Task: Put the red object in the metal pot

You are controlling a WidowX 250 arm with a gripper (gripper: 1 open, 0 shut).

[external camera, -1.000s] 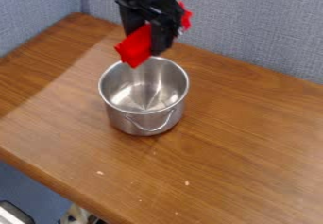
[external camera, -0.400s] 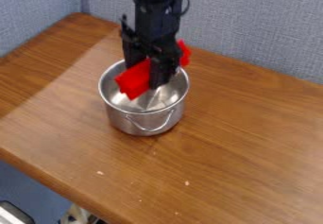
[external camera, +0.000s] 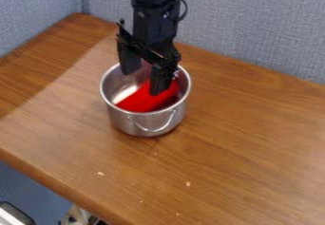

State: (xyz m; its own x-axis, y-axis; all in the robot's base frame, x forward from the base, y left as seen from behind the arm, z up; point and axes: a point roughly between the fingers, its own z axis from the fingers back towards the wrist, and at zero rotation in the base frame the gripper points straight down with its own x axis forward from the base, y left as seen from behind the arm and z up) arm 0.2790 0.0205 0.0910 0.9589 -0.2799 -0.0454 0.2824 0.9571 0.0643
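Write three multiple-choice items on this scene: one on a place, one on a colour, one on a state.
1. Where is the red object?
A. On the table beside the pot
B. Inside the metal pot
C. Off the table

2. What colour is the table?
A. White
B. Green
C. Brown wood

3. How is the claw positioned?
A. Open above the pot's mouth
B. Lying on the table
C. Clamped on the pot's handle

Answers: B, red shows within the rim; C, wood grain is visible; A, its fingers stand apart over the pot.
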